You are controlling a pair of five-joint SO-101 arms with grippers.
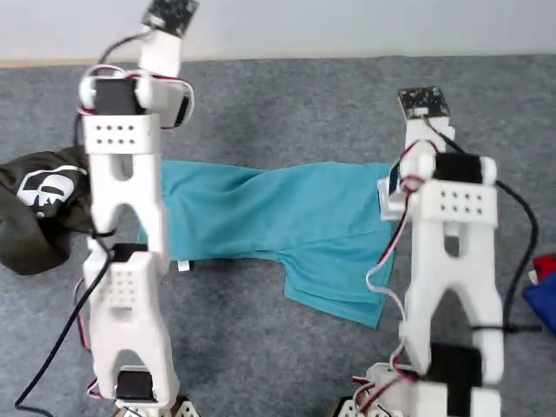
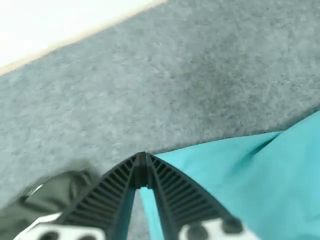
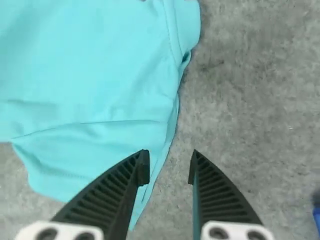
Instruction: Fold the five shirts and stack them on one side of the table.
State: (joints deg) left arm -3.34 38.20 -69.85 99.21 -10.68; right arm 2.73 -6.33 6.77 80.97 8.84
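teal shirt (image 1: 287,217), spread across desk (image 1: 304,95)
left tool (image 2: 142,162) closed at one edge; right tool (image 3: 167,161) open over the opposite edge.

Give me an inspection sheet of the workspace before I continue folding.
Surface: grey mat, bare around the shirts.
Job's things: teal shirt spread between the arms, still wrinkled, folded in half lengthwise; dark shirt with white print bunched at the mat's left edge. No stack seen.
Clutter: red and blue items at the right edge, too cut off to identify.
Grippers: left gripper shut, nothing between its fingers, above the shirt's edge; right gripper open over the shirt's other edge, holding nothing.
Cables: wires hang along the arms, one over the teal shirt's corner.
Surroundings: pale strip beyond the mat's far edge.
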